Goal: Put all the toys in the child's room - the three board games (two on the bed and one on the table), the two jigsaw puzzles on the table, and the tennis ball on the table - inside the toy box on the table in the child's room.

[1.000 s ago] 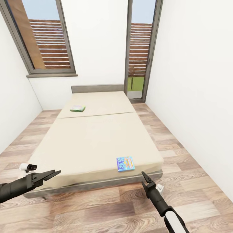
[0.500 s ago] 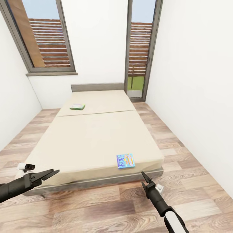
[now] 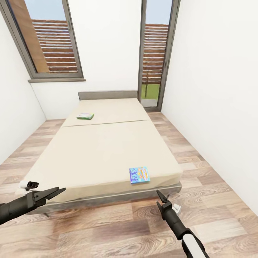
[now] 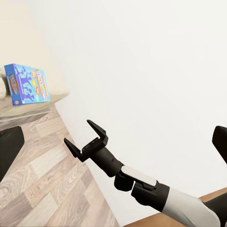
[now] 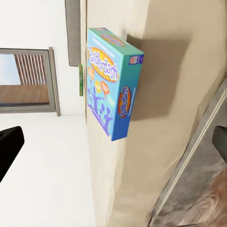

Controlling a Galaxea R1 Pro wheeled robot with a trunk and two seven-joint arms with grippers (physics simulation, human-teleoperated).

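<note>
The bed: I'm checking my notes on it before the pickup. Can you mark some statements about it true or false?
1. Two board games lie on the bed. True: a blue one and a green-edged one.
2. The blue game sits by the headboard. False: it lies near the foot edge.
3. The right pincer grips the blue game. False: it is open, short of the bed.
4. The left pincer is open. True.

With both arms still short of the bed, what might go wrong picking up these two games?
The blue game box lies flat near the foot edge of the bed, so a clumsy contact from the right gripper might push it off onto the floor. The green game box sits far up near the headboard, likely beyond reach from here. The soft mattress could make a flat grasp awkward.
</note>
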